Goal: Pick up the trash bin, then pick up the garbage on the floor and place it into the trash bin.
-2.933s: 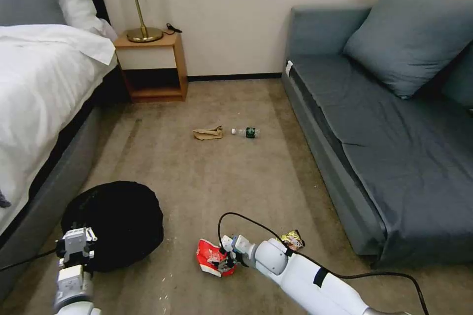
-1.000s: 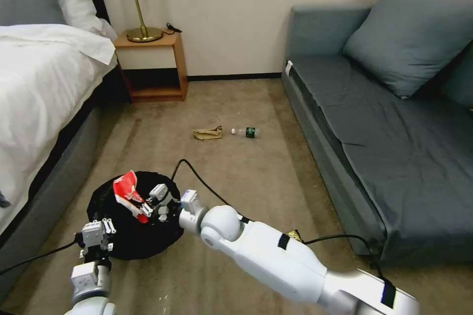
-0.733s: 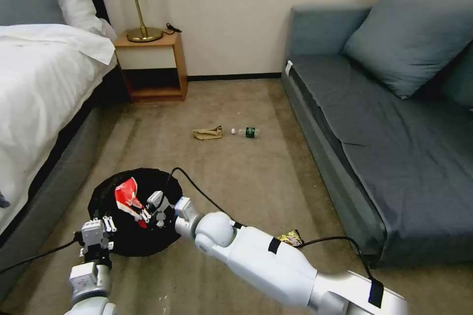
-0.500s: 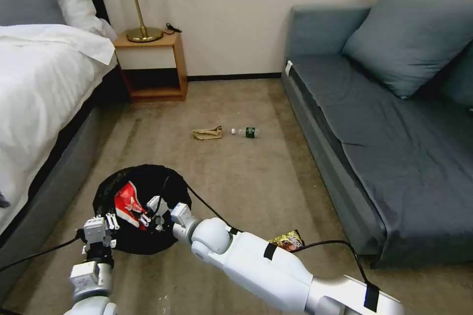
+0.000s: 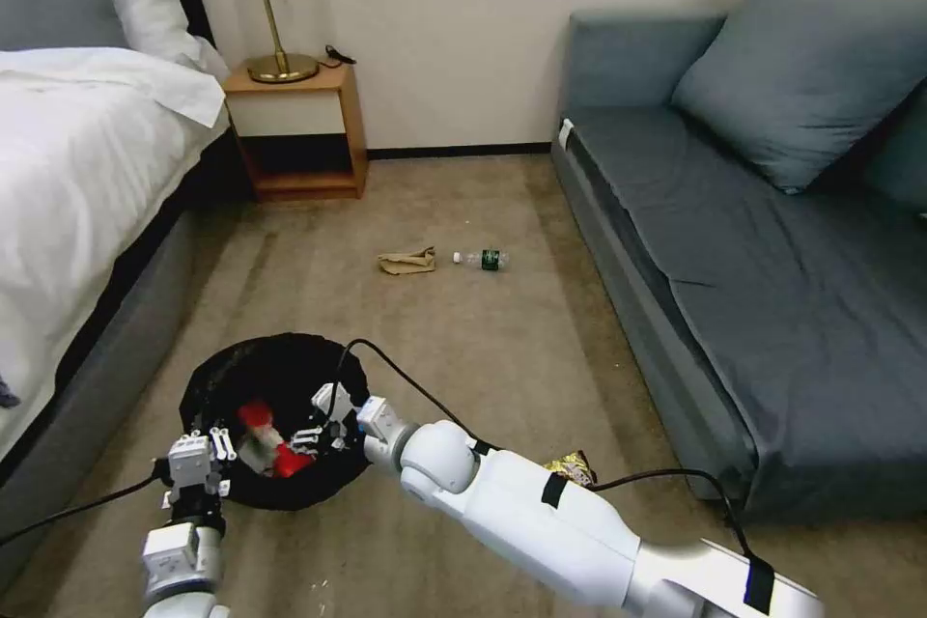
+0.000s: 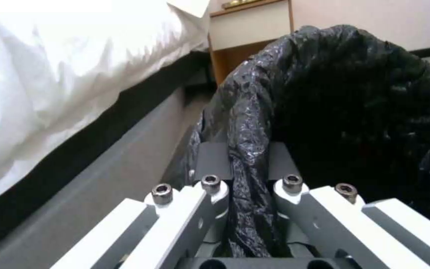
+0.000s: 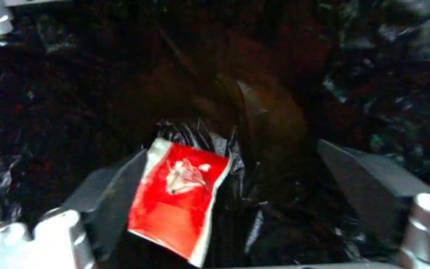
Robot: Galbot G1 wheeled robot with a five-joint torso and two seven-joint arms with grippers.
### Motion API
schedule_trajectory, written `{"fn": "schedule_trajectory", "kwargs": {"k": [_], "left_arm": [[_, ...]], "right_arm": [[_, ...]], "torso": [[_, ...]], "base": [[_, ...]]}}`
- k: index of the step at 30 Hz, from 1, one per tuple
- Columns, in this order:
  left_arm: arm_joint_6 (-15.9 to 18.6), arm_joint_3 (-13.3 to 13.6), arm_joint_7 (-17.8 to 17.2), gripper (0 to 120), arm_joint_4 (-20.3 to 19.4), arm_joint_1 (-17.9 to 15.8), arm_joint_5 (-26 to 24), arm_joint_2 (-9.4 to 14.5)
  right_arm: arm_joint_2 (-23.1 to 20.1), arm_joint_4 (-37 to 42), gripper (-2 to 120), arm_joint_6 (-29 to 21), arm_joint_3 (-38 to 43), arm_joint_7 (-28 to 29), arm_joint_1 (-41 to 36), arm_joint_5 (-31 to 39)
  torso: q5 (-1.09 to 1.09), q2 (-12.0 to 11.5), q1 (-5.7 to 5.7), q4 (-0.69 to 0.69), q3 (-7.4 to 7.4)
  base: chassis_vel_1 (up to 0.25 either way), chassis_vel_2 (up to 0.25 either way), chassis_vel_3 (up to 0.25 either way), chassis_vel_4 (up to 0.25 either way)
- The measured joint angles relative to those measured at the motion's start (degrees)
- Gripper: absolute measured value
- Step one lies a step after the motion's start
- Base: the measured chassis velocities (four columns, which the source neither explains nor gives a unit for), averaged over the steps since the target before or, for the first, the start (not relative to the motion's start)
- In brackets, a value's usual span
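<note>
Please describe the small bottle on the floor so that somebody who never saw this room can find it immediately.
Look at the carpet between the white bed and the grey-blue sofa, toward the wooden nightstand. Two small items lie there side by side. The bottle is the one nearer the sofa: clear, lying on its side, with a dark green label, unlike the crumpled brown paper bag beside it.
</note>
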Motion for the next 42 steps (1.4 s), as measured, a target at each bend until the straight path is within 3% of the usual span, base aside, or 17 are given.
{"fn": "schedule_trajectory", "kwargs": {"k": [9, 12, 18, 22, 30, 42], "left_arm": [[-1.61, -1.06, -0.07, 6, 0.52, 0.75, -0.15, 0.31], [-1.76, -1.25, -0.07, 6, 0.17, 1.11, -0.18, 0.33], [-1.70, -1.27, -0.07, 6, 0.39, 1.04, 0.20, 0.15], [-1.45, -1.18, -0.28, 6, 0.94, 1.00, 0.69, -0.22], [-0.64, -1.49, -0.95, 6, 1.05, 1.36, 0.64, -0.26], [-0.63, -1.84, -1.17, 6, 1.67, 1.34, 0.27, -0.15]], "right_arm": [[-5.57, 4.13, 100, -0.56, 2.86, -2.16, -0.11, -0.17], [-11.16, 6.25, 100, -2.12, 5.05, -7.22, -0.24, -1.71], [-16.21, 6.95, 100, -3.18, 8.25, -14.41, -1.07, -5.15], [-19.94, 2.73, 100, -0.07, 14.34, -22.61, -3.83, -9.77], [-21.11, -10.76, 100, 8.07, 21.25, -33.21, -4.79, -19.25], [-19.46, -20.75, 100, 13.35, 24.78, -36.35, -7.25, -30.83]], "torso": [[0.01, 0.00, 0.00, 0.01, 0.00], [0.02, 0.00, 0.00, 0.00, 0.00], [0.02, 0.00, 0.00, 0.00, 0.00], [0.02, 0.00, 0.00, 0.00, 0.00], [0.02, 0.00, 0.00, -0.01, 0.00], [0.00, 0.00, 0.00, 0.00, 0.00]], "base": [[0.000, 0.000, 0.000, 0.000], [0.000, 0.000, 0.000, 0.000], [0.000, 0.000, 0.000, 0.000], [0.000, 0.000, 0.000, 0.000], [0.000, 0.000, 0.000, 0.000], [0.000, 0.000, 0.000, 0.000]]}}
